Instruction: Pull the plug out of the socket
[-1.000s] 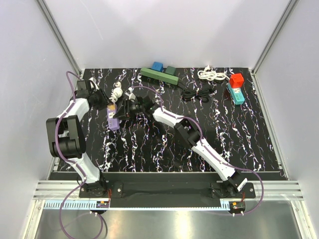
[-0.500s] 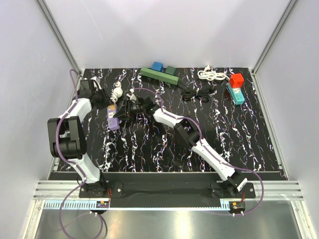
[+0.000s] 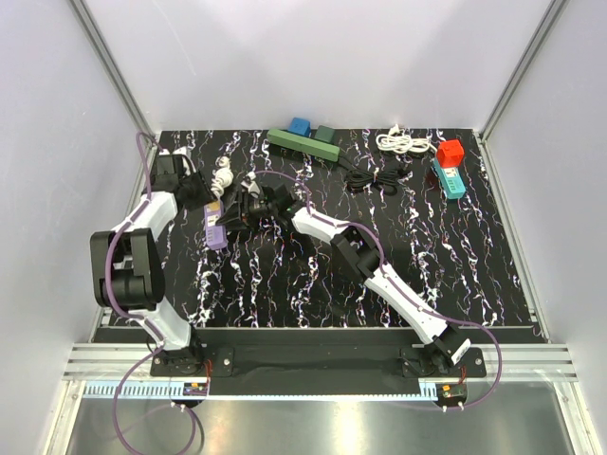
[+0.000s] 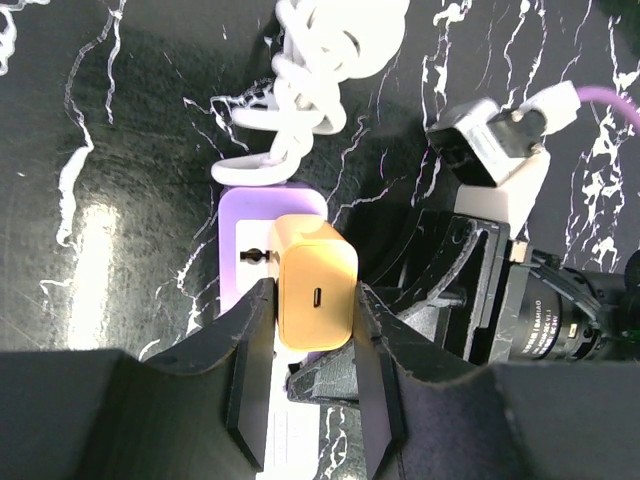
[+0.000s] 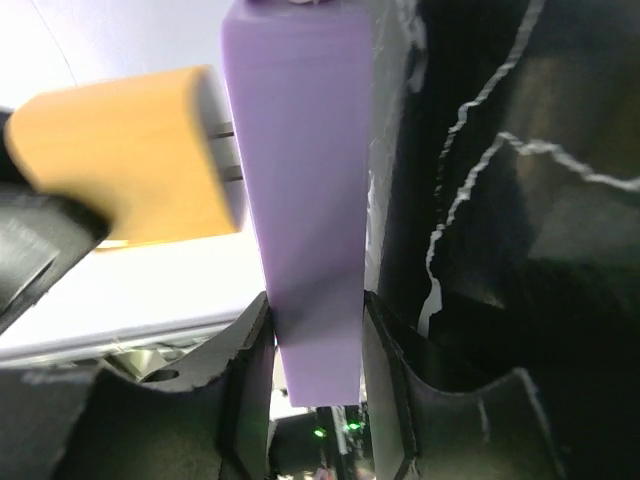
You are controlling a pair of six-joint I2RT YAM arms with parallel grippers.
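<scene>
An orange plug sits in a purple socket strip lying at the table's back left. My left gripper is shut on the plug, one finger on each side. My right gripper is shut on the purple strip and clamps its top face and underside. In the right wrist view the orange plug stands a little off the strip's face, with its metal prongs showing in the gap. In the top view both grippers meet at the strip, left and right.
The strip's white cord lies coiled just behind it. At the back are a green strip with blue and green plugs, a black cable, a white cable coil and a teal strip with a red plug.
My left arm's wrist has shifted slightly toward the back and right. The purple strip and my right arm have stayed about where they were.
</scene>
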